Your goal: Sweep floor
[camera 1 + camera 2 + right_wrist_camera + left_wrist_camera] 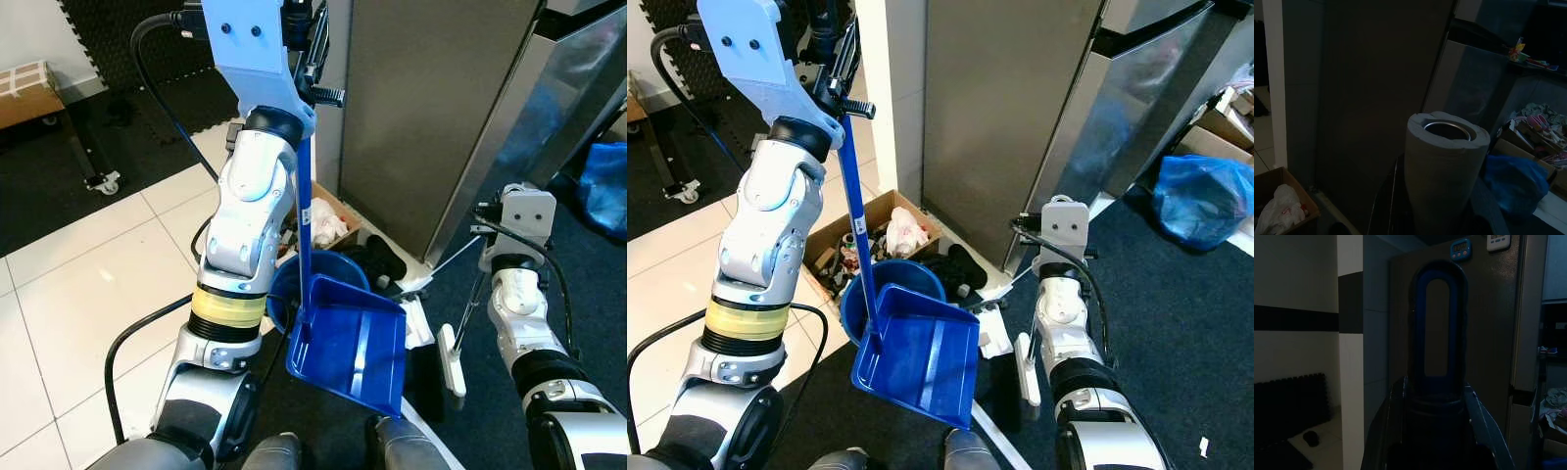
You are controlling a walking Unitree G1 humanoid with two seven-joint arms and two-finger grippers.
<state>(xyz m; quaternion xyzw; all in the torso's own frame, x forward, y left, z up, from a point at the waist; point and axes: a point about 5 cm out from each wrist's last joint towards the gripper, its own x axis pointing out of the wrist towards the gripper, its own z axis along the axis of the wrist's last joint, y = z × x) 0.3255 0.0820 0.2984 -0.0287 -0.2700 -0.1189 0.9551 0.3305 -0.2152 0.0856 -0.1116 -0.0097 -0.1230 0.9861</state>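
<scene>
Floor: white tiles on the robot's left, dark blue carpet on its right; black mats farther off at the left.
Left arm: raised high and bent, its wrist above the dustpan's pole.
Left gripper: closed around the top of the dustpan's handle; in the left wrist view the looped blue grip stands up between the two fingers.
Dustpan: blue, long-handled, hanging straight down from the left gripper; its pan sits low in front of the robot, overlapping the bucket's rim as seen from above.
Bucket: blue, round, just behind the pan, at the edge of tile and carpet.
Cardboard box: open, on the tiles by the grey cabinet, holding a crumpled white bag and mixed litter.
Dark clutter: black items on the floor between bucket and cabinet.
Right gripper: closed on the broom's handle; the right wrist view shows the grey padded tube end upright between the fingers.
Broom: thin pole slanting down to a white head near the carpet, beside the right forearm.
Blue plastic bag: on the carpet, far right.
</scene>
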